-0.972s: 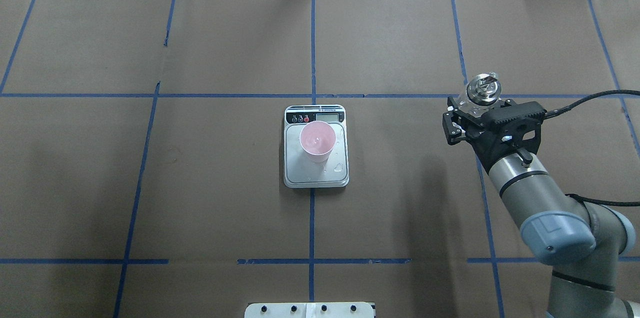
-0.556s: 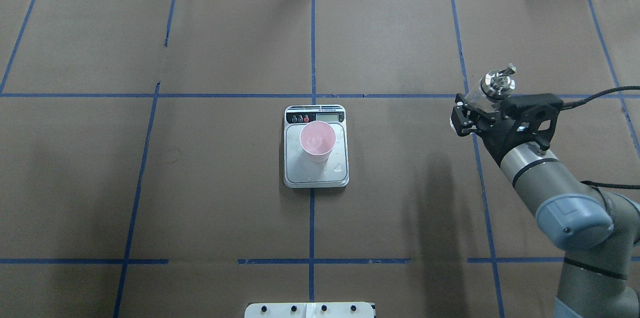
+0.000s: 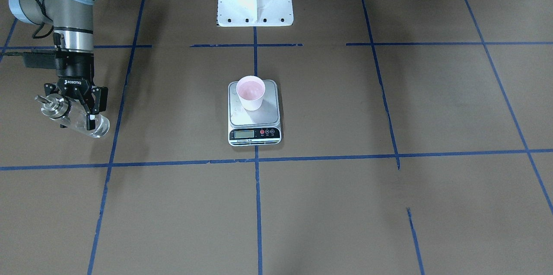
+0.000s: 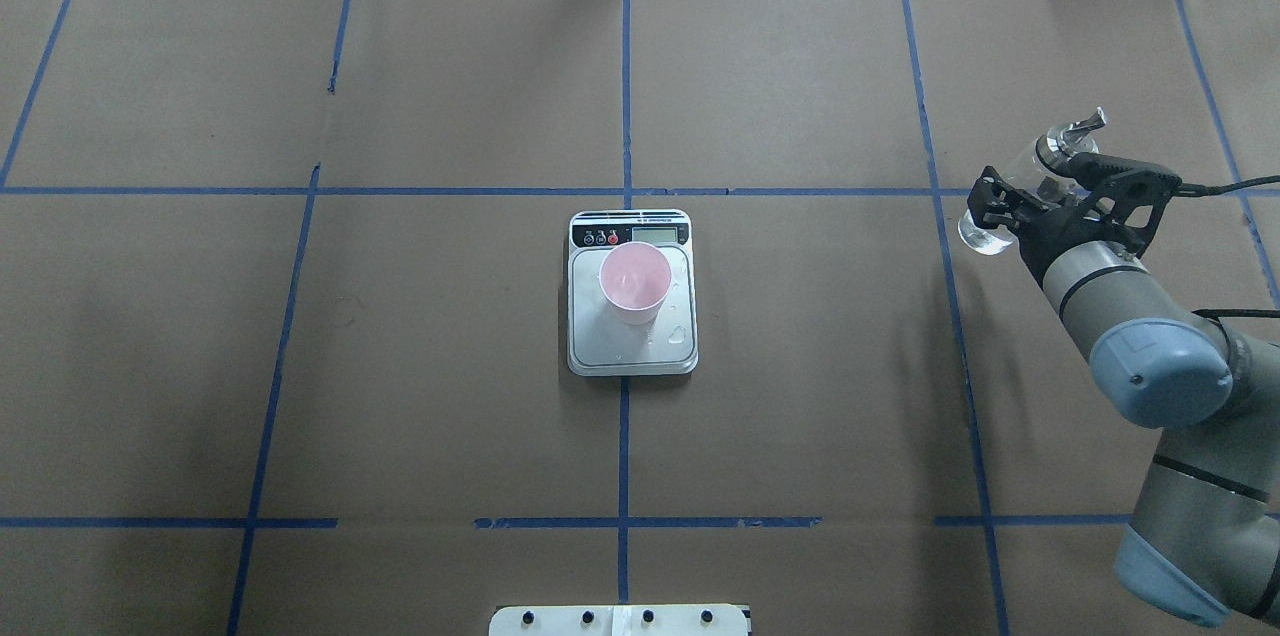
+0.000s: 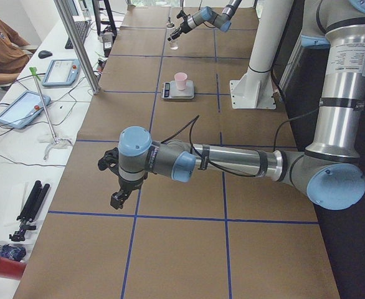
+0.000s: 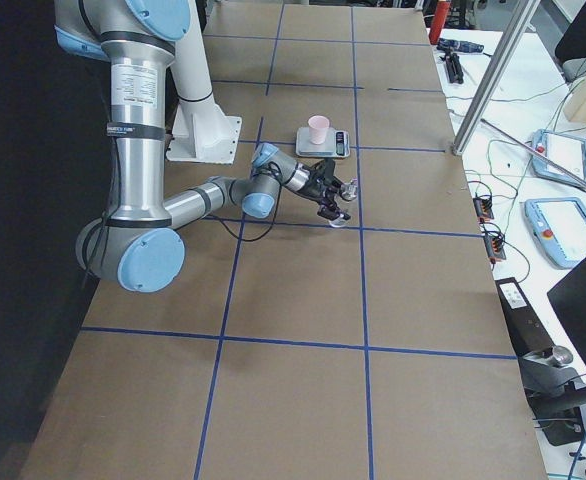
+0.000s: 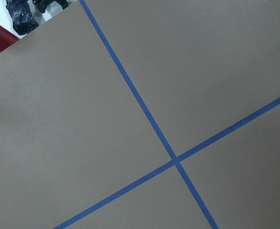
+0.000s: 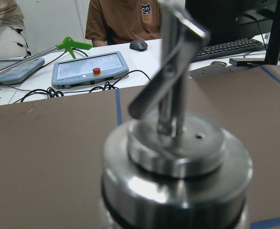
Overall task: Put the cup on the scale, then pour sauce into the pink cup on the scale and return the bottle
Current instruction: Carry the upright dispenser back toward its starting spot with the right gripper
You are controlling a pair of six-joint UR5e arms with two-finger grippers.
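Held bottle [image 3: 65, 113] tilted in right gripper [image 3: 91, 115], clamped around glass, well apart from scale [image 4: 632, 351], likely for return | Left cup [image 4: 634, 281] upright on scale | Could not tell left gripper's opening, parked aside

There is one pink cup [image 4: 634, 281], one scale [image 4: 627, 348] and one glass bottle [image 3: 98, 127]. There are two robot arms, a left arm [image 5: 232, 162] and a right arm [image 4: 1158, 374].

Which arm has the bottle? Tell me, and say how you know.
The right arm: its jaws are shut on the tilted glass bottle. The left arm is far off, nowhere near the bottle.
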